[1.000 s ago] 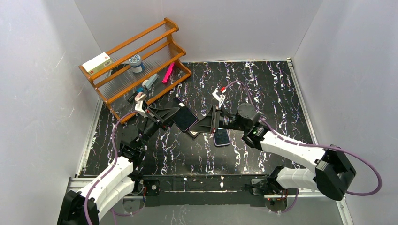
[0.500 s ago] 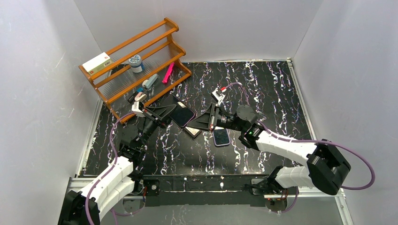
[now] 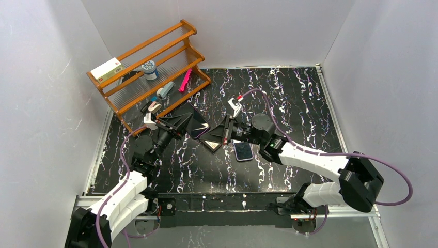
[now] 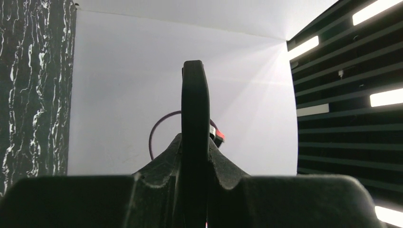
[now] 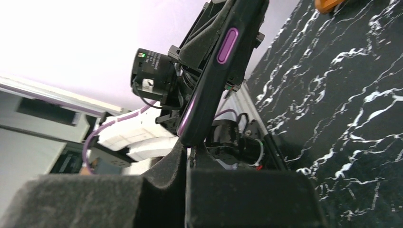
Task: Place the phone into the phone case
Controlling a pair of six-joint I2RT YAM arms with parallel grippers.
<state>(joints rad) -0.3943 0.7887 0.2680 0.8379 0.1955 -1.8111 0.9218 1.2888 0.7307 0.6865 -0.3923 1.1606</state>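
Note:
My left gripper (image 3: 181,124) is shut on a dark phone case (image 3: 194,121) with purple trim and holds it tilted above the table, left of centre. In the left wrist view the case (image 4: 195,109) stands edge-on between the fingers (image 4: 223,164). In the right wrist view the case (image 5: 216,71) shows a purple side button. My right gripper (image 3: 213,137) has its jaws closed, and its tips (image 5: 192,153) touch the case's lower end. The phone (image 3: 243,150), screen up with a purple edge, lies flat on the black marbled table just below the right gripper.
A small tan square object (image 3: 212,145) lies on the table under the grippers. A wooden rack (image 3: 150,67) at the back left holds a box, a jar, a pink item and a grey item. White walls enclose the table.
My left gripper has drawn the case slightly back and left and tilted it more. My right gripper has followed leftward, staying at the case's lower end. The phone has not moved.

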